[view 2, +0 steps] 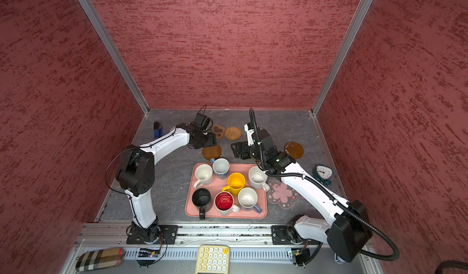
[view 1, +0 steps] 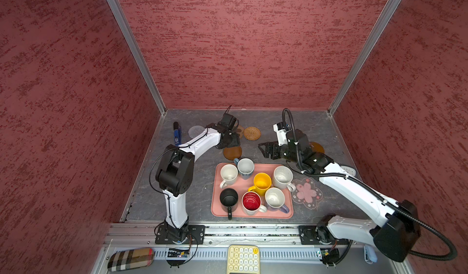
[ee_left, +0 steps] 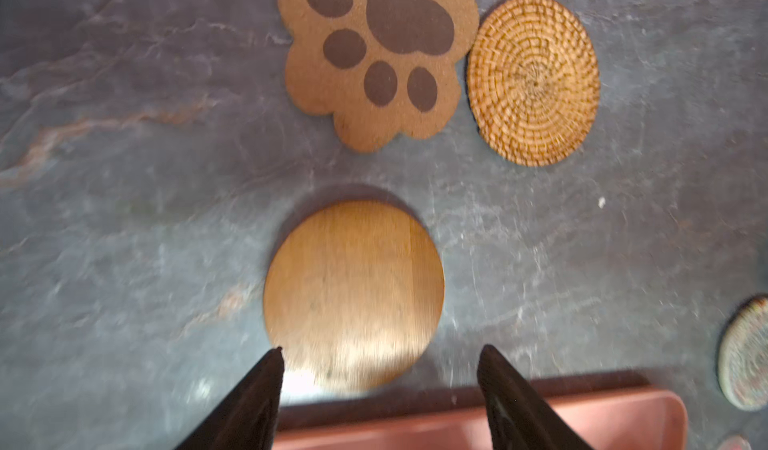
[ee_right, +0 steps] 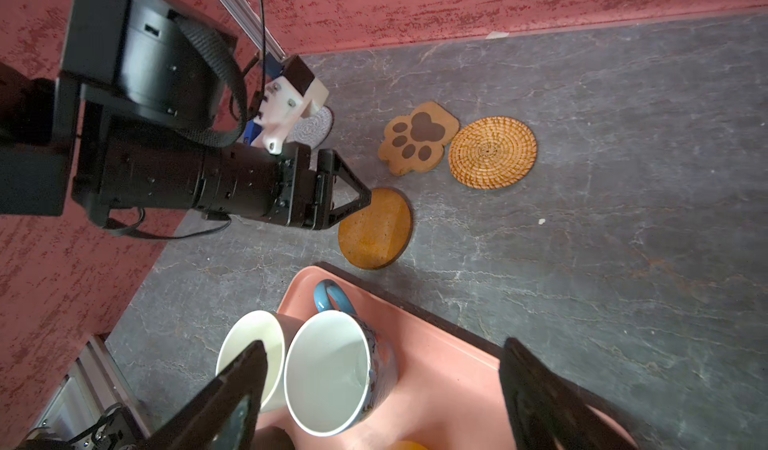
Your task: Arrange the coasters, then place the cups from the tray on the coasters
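The salmon-pink tray [view 1: 217, 208] holds several cups: two white [view 1: 228, 174] [view 1: 283, 176], blue [view 1: 245, 167], yellow [view 1: 262, 181], lavender [view 1: 275, 198], red inside [view 1: 251, 202] and black [view 1: 228, 198]. My left gripper [ee_left: 382, 349] points down, open, over the edge of a brown disc coaster [ee_left: 353, 286] just beyond the tray. The paw coaster [ee_left: 374, 107] and wicker coaster [ee_left: 534, 80] lie further back. My right gripper [ee_right: 384, 344] hangs open and empty to the right of the blue cup [ee_right: 332, 369]. A grey woven coaster [view 1: 195, 131], a second brown disc [view 1: 316, 147] and the pink flower coaster [view 1: 306, 193] lie around.
Another woven coaster [ee_left: 744, 352] shows beside the tray's corner. A blue marker-like object [view 1: 176, 133] lies at the back left and a small clock [view 2: 323, 172] at the right. The yellow keypad [view 1: 243, 258] and a plaid case [view 1: 130, 258] sit below the front rail. Red walls enclose three sides.
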`<action>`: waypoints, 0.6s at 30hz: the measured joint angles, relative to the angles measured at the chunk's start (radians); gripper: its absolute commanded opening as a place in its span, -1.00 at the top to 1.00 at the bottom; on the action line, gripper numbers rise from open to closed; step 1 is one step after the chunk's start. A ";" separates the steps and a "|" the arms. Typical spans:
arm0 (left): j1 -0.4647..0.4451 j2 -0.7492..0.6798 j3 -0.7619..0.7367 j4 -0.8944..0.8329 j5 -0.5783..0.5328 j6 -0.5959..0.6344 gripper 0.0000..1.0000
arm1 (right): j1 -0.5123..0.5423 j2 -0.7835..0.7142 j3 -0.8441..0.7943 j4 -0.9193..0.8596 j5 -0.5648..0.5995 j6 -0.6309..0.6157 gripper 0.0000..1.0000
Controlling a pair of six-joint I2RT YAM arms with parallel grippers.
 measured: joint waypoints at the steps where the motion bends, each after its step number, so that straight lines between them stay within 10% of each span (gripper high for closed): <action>1: 0.001 0.026 0.025 -0.004 -0.002 0.004 -0.36 | -0.003 0.015 0.006 -0.003 0.006 -0.009 -0.77; 18: 0.025 0.198 0.185 -0.060 0.024 0.040 -0.18 | -0.089 0.192 0.269 -0.102 0.047 -0.138 -0.78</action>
